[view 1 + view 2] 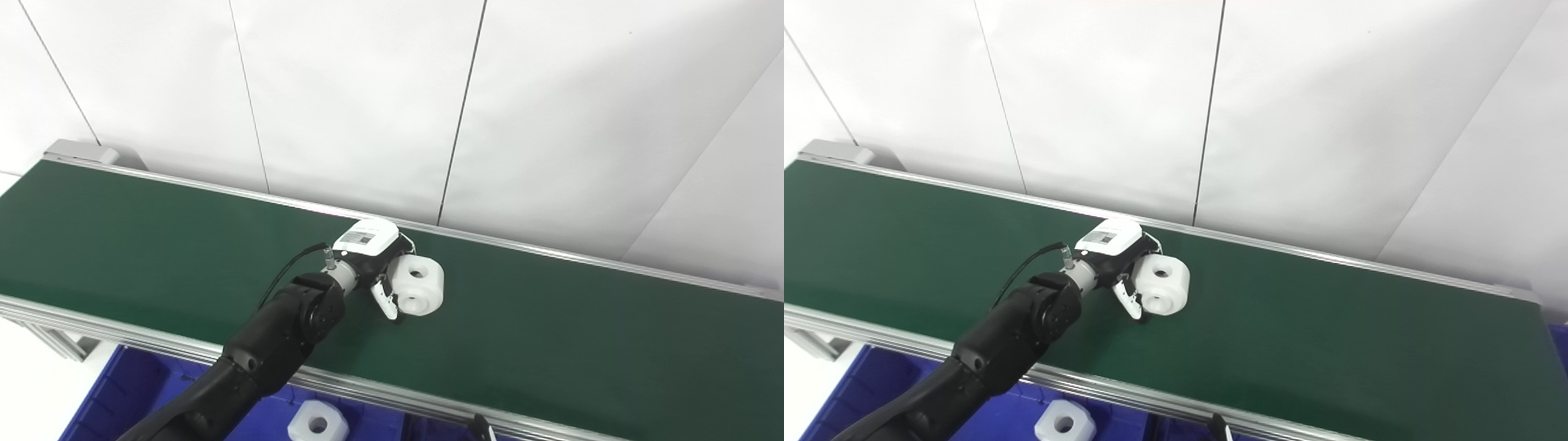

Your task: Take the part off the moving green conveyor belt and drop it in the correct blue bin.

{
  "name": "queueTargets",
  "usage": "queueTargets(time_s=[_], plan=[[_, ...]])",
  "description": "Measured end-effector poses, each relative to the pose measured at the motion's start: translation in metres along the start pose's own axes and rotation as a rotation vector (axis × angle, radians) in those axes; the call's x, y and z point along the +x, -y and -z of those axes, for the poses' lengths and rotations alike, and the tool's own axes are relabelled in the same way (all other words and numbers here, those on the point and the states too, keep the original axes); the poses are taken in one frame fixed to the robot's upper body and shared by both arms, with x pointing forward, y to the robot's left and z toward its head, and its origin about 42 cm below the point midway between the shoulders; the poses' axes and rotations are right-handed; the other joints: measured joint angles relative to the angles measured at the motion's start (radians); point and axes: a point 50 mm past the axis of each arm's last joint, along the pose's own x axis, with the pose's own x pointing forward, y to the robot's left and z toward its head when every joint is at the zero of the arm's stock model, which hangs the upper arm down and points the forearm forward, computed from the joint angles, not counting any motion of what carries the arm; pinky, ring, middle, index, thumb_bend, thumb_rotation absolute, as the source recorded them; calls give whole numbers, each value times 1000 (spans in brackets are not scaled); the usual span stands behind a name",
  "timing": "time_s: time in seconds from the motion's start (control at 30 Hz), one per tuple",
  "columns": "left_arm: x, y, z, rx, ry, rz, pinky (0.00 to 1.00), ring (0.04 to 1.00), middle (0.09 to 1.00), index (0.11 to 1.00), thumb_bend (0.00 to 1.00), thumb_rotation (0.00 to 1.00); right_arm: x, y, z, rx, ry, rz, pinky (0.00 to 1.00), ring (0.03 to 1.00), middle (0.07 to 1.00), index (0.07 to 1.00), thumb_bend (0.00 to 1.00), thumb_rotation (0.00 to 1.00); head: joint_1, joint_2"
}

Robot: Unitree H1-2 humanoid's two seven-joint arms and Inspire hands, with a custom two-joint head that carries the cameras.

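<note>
On belt [551, 331], left hand [373, 257] fingers clasp white part [418, 285]; far fingertip hidden behind it.

The left hand [380, 257] covers the near-left side of the white part [418, 285], so its grip there is hidden; it seems to be closed on it. The blue bin [122, 392] and the white piece [317, 422] inside run off the bottom edge.
</note>
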Motion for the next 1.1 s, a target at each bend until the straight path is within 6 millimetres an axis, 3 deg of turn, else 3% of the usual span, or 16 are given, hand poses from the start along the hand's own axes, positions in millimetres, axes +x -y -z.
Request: queueTargets(time_s=[0.1,0.37,0.5,0.57,0.63,0.7,0.83,1.03,1.07,1.1], plan=[[0,0,0,-2,1,2,275,352,480,491,526,0,0,1,0,-1,0,-1,931,934,975,1000,818,851,2,0],[-3,-3,4,-33,2,-8,242,308,476,490,526,0,1,1,0,10,0,0,929,929,973,1000,810,825,5,5],[-18,-19,5,-26,28,-64,263,328,478,490,526,0,1,2,0,10,0,0,936,931,975,1000,797,817,26,38],[-27,-29,4,-24,50,-91,288,365,434,514,521,0,1,2,-1,11,3,-1,942,936,979,1000,781,816,26,38],[-36,-38,1,-26,69,-107,279,358,423,520,520,0,0,3,-4,13,11,-1,952,940,981,1000,781,826,47,75],[-49,-46,0,-29,83,-124,272,351,417,522,519,0,1,3,-8,14,28,-7,962,942,980,1000,775,823,51,78],[-82,-58,-6,-27,122,-153,299,387,430,521,520,0,5,6,-18,18,65,5,979,950,982,1000,780,848,104,130],[-132,-60,-5,-28,111,-155,419,501,495,486,523,0,0,12,-29,12,95,7,975,945,980,1000,767,875,178,193],[-138,-60,-5,-29,109,-146,426,506,499,483,523,0,0,14,-30,9,95,3,971,942,978,1000,771,874,199,218],[-145,-59,-7,-32,106,-136,404,488,498,484,523,0,0,17,-31,10,91,5,966,936,972,1000,778,866,199,218]])
